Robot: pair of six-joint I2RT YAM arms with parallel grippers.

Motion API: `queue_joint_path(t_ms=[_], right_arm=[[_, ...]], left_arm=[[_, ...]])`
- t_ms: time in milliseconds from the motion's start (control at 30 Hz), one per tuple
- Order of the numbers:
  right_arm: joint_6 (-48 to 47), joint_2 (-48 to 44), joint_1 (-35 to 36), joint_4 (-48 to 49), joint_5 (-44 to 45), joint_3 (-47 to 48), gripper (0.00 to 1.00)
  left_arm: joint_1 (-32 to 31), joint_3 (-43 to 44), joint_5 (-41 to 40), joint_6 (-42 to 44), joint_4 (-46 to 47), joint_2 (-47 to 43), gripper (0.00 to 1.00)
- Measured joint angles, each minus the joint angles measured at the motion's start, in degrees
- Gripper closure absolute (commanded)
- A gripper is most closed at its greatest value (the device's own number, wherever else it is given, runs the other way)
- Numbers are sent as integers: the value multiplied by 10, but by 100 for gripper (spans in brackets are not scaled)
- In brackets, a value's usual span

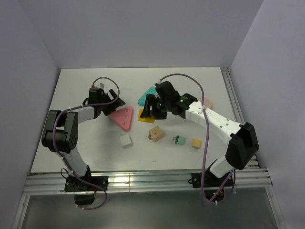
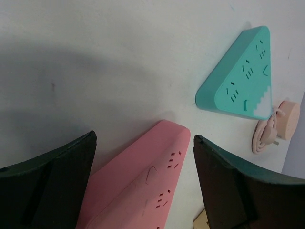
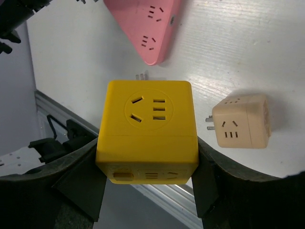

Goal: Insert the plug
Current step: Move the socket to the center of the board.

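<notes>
Yellow cube plug (image 3: 147, 129): centre of the right wrist view, socket face toward the camera, the white cube's metal prongs (image 3: 142, 75) showing past its far edge; in the top view (image 1: 147, 116) it sits mid-frame.
Right jaws: clamped on the yellow cube plug's two opposite sides, one dark finger (image 3: 78, 183) at lower left and the other at lower right.
Pink power strip (image 1: 123, 118): triangular, flat on the surface, just left of the yellow cube plug; its sockets face up.
Left jaws: apart, one on either side of a corner of the pink power strip (image 2: 143, 191); whether they touch it cannot be told.
Teal power strip (image 1: 147, 97): triangular, above the yellow cube plug in the top view.
Beige cube (image 3: 243, 126): right of the yellow cube plug, prongs pointing left.
White cube (image 1: 126, 140): below the pink power strip.
Surface (image 1: 86, 86): white.
</notes>
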Motion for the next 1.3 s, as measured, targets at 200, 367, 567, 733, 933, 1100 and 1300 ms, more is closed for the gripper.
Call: queue_joint_path(t_ms=[200, 367, 567, 733, 933, 1100, 1300], right_arm=[[15, 13, 0, -23, 57, 12, 100], [36, 15, -1, -65, 95, 21, 100], [47, 49, -6, -128, 97, 84, 100], [49, 67, -16, -154, 80, 95, 100], [49, 89, -28, -168, 54, 95, 100], [32, 116, -30, -168, 42, 96, 100], [-23, 155, -37, -165, 24, 117, 100]], left_arm=[[-47, 7, -3, 7, 14, 20, 14], [-90, -4, -14, 1, 45, 20, 13], [-141, -27, -28, -7, 63, 10, 13], [-165, -29, -28, -11, 77, 9, 13], [-174, -31, -28, -14, 90, 9, 13], [-183, -32, -28, -15, 102, 9, 13], [-184, -21, -23, -20, 110, 30, 15]])
